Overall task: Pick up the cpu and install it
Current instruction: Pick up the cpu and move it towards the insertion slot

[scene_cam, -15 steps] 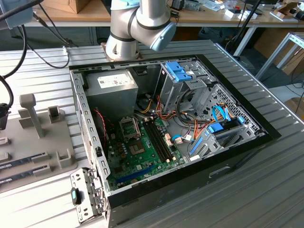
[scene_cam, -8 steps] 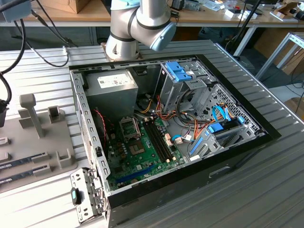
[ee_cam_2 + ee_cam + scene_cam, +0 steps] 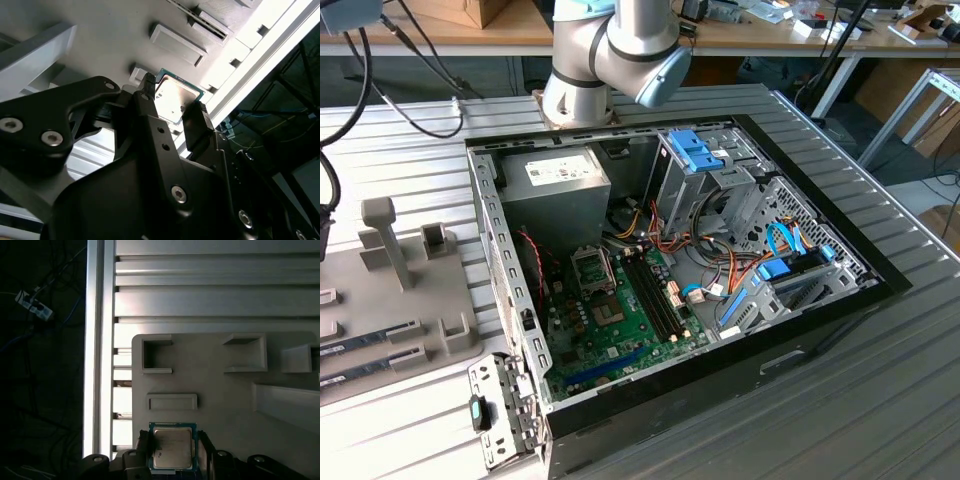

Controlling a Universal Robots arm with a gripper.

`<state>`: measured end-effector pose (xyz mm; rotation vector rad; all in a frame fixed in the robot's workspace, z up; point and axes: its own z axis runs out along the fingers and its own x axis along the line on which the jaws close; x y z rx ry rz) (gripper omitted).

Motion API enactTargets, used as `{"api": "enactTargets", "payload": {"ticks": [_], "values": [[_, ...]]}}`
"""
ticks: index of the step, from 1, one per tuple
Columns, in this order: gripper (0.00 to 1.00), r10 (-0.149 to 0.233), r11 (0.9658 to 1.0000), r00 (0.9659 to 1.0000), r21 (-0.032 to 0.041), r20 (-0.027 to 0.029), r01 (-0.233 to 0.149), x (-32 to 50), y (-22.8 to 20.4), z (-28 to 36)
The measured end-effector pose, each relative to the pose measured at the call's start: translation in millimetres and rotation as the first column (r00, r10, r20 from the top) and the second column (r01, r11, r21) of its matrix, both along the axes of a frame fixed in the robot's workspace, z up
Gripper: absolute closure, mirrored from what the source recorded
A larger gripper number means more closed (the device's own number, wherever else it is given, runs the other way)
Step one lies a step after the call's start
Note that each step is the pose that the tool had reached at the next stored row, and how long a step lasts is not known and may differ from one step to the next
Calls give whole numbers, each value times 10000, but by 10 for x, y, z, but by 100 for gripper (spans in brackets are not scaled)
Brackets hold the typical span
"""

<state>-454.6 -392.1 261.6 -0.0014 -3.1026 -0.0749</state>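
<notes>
The cpu (image 3: 172,450) is a small flat square chip with a silver-grey metal top and a green rim. It sits between the two black fingers (image 3: 144,442) of my gripper (image 3: 174,448), over the near end of a grey holder tray (image 3: 225,400). In the second wrist view the cpu (image 3: 175,100) shines brightly, and my gripper (image 3: 174,95) has its fingers (image 3: 197,120) against two opposite edges of the chip. The chip hangs above the tray.
The open computer case (image 3: 820,310) lies on the slatted metal table (image 3: 880,400). Its green motherboard (image 3: 620,320) has an empty socket (image 3: 592,268) below the grey power-supply box (image 3: 555,185). The arm's base (image 3: 610,50) stands behind the case. The grey tray (image 3: 420,300) lies at the exterior view's left.
</notes>
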Motion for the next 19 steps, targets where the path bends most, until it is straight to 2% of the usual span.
{"api": "enactTargets", "payload": {"ticks": [11, 14, 19], "values": [[53, 0, 10000, 10000, 0, 0, 0, 0, 0, 142], [53, 0, 10000, 10000, -1, -1, 0, 0, 0, 212], [53, 0, 10000, 10000, 0, -1, 0, 0, 0, 274]]}}
